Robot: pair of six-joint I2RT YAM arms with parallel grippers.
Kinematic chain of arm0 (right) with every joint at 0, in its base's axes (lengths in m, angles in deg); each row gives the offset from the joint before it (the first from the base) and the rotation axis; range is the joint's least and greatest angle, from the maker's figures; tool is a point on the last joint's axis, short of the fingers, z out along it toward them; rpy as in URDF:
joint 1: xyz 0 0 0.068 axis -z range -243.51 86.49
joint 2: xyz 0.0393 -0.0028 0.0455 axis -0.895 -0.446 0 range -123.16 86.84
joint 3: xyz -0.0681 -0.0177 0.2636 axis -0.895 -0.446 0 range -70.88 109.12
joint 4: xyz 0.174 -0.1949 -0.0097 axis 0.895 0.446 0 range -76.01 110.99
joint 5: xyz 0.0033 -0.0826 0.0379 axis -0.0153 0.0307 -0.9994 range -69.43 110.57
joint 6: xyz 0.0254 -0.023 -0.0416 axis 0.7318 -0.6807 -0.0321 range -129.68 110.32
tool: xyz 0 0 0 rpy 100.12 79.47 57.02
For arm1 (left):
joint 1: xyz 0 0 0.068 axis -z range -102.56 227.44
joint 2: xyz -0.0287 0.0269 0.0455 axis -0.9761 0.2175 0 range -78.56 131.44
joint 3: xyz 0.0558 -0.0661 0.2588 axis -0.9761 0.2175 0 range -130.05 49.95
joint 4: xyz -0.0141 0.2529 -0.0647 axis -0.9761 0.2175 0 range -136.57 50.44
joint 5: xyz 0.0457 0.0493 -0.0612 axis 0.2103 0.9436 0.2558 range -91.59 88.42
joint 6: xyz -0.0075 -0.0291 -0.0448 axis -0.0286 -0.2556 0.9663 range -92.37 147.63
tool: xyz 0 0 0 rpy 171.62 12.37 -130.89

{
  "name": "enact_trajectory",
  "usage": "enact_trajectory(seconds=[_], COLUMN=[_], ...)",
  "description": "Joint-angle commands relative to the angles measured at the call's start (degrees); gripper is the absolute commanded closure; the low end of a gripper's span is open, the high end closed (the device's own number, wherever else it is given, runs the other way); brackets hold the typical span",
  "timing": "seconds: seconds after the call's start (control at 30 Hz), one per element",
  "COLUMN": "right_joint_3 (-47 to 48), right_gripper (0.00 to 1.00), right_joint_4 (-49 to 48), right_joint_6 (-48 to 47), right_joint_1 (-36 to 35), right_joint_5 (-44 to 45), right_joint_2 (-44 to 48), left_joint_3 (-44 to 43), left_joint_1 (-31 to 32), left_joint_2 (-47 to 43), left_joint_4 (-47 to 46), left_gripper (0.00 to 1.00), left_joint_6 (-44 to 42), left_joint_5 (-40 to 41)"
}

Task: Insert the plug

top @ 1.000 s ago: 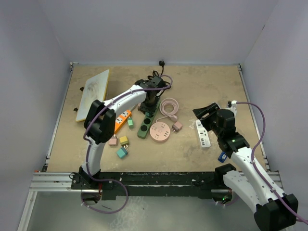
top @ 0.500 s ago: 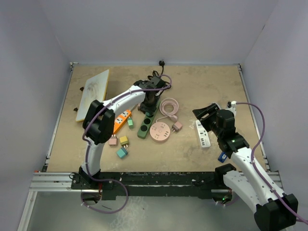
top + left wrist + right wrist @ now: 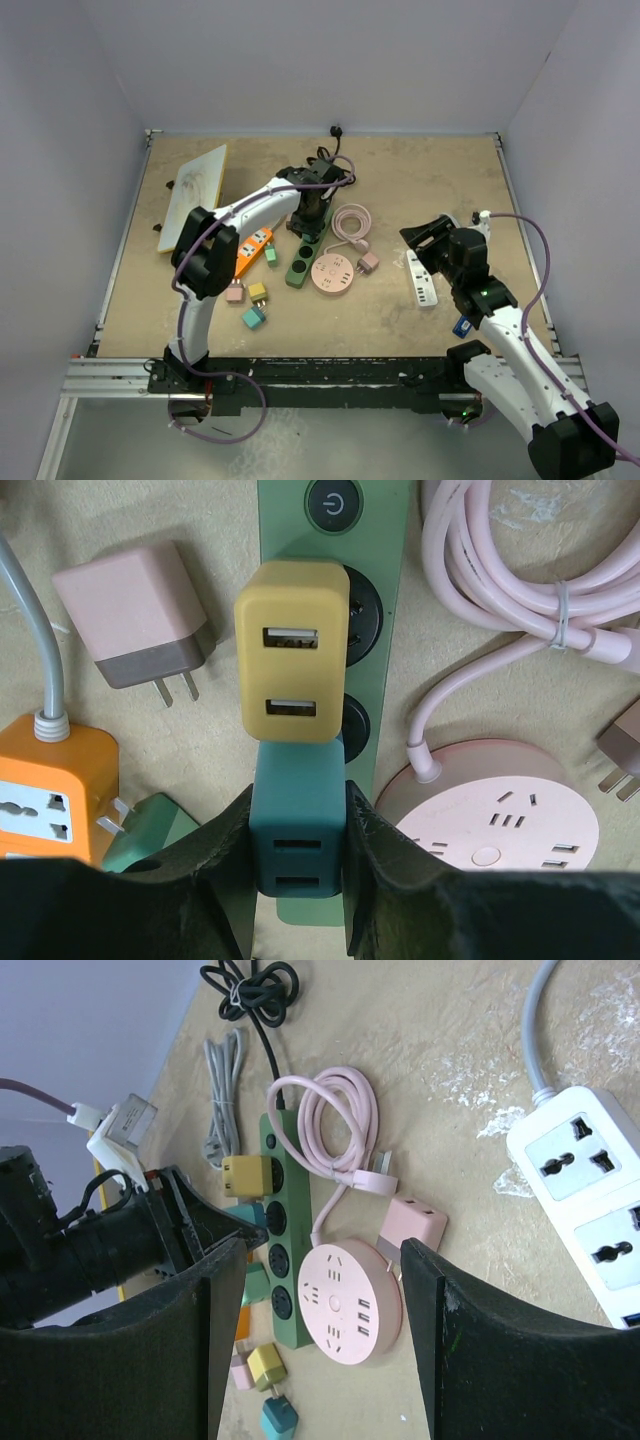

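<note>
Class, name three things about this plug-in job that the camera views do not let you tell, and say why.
1. Left wrist view: the teal adapter, held in the left tool, hides its own prongs; seated or not is unclear.
2. Top view: the left arm covers that adapter above the green power strip.
3. Right wrist view: the white power strip is cut off by the right edge.

The end effector [image 3: 297, 852] grips a dark teal USB charger [image 3: 296, 805] over the green power strip [image 3: 388, 720], touching a yellow USB charger [image 3: 292, 665] just above it. Left of the strip lie a pink adapter [image 3: 130, 610] and an orange socket block [image 3: 50, 790]. To the right are a round pink socket hub [image 3: 500, 815] and a coiled pink cable [image 3: 500, 570].
</note>
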Motion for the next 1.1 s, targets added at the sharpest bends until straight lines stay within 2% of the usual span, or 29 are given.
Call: enact_trajectory(seconds=[0.0, 0.37, 0.87, 1.07], right_joint_3=[-0.4, -0.5, 0.8, 1.1], right_gripper=[0.35, 0.35, 0.35, 0.35], right_joint_4=[-1.5, -1.6, -0.9, -0.6], right_joint_6=[0.3, 0.4, -0.1, -0.4], right_joint_1=[0.1, 0.1, 0.1, 0.1], right_joint_5=[-0.4, -0.7, -0.6, -0.5], right_joint_2=[0.6, 0.5, 0.3, 0.5], left_joint_3=[2.0, 1.9, -3.4, -7.3], left_joint_1=[-1.0, -1.3, -6.5, -6.9], left_joint_2=[4.8, 10.0, 13.6, 14.6], left_joint_4=[-2.6, -1.5, 1.5, 2.8], left_gripper=[1.00, 1.00, 1.00, 1.00], left_joint_6=[0.4, -1.2, -6.0, -3.8], left_joint_5=[-0.4, 1.2, -10.7, -7.9])
